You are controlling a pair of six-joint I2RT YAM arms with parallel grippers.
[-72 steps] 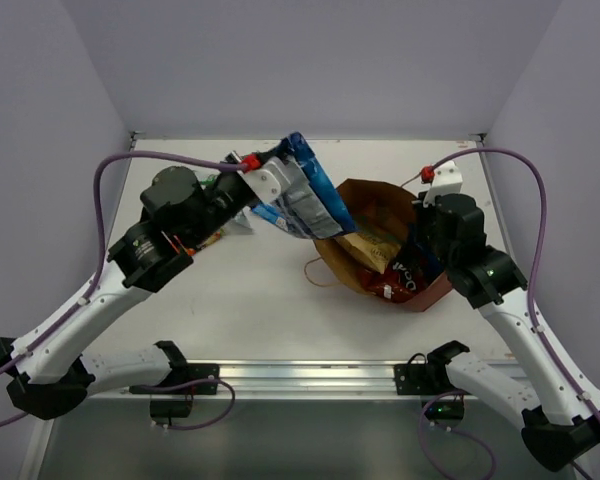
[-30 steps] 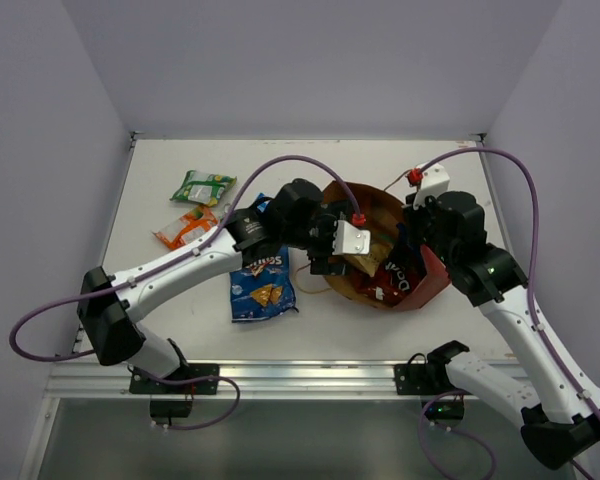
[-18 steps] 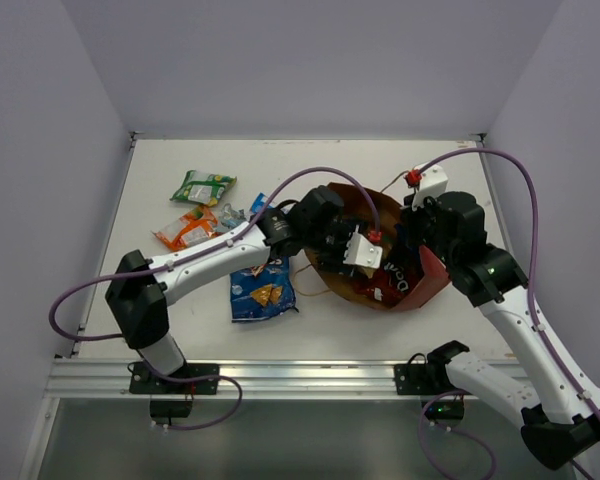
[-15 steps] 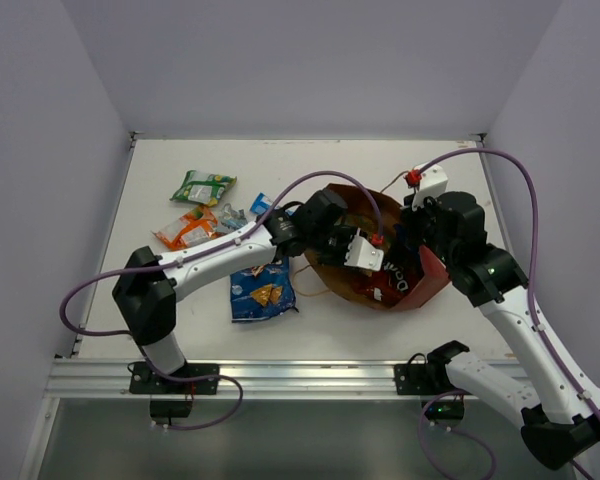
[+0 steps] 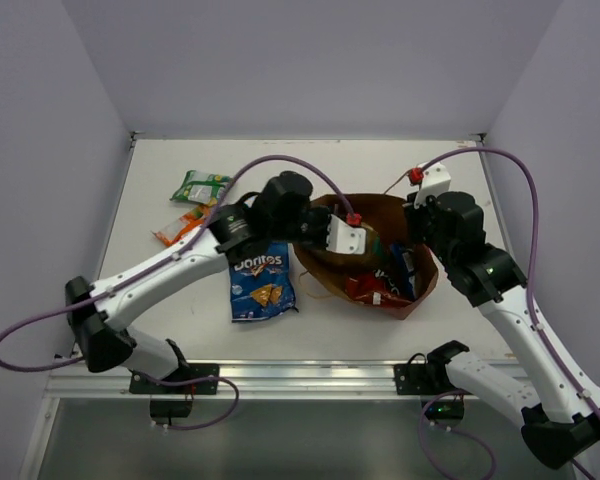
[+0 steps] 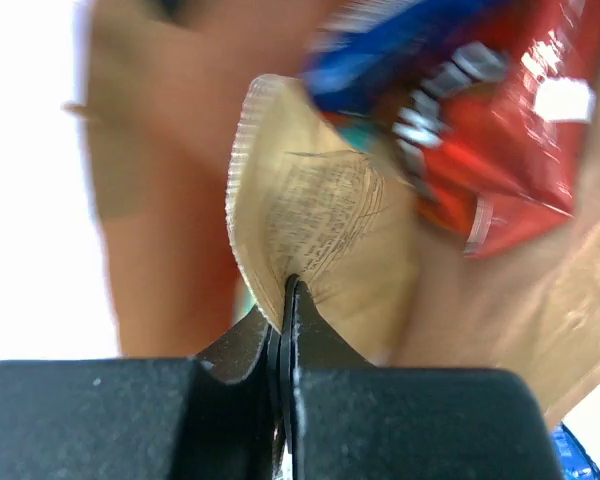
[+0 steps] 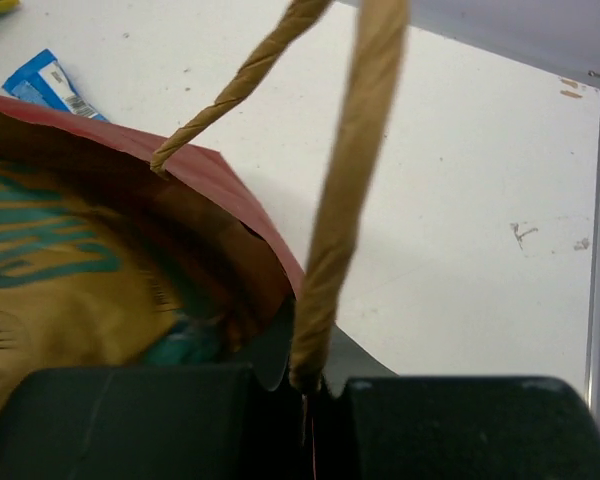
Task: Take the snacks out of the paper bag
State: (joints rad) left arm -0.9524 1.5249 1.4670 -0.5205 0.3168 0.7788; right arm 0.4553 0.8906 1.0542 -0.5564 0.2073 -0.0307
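Observation:
The paper bag (image 5: 380,206) lies open in the middle right of the table. My left gripper (image 5: 358,240) is at its mouth, shut on a corner of the tan bag (image 6: 320,225), as the left wrist view (image 6: 283,300) shows. A red-orange chip bag (image 5: 368,290) and a blue pack lie inside. My right gripper (image 5: 417,232) is shut on the bag's rim and twisted-paper handle (image 7: 345,180); the right wrist view (image 7: 310,385) shows the pinch. The tan bag's teal print (image 7: 40,255) shows there too.
A blue Doritos bag (image 5: 260,283) lies flat left of the paper bag. A green pack (image 5: 202,186) and an orange pack (image 5: 180,228) lie at the far left. A small blue pack (image 7: 48,80) lies beyond the bag's rim.
My left arm dropped the blue Doritos bag on the table, reached into the paper bag, shut on the tan bag and drew back left. The paper bag's mouth shifted; my right gripper kept its hold.

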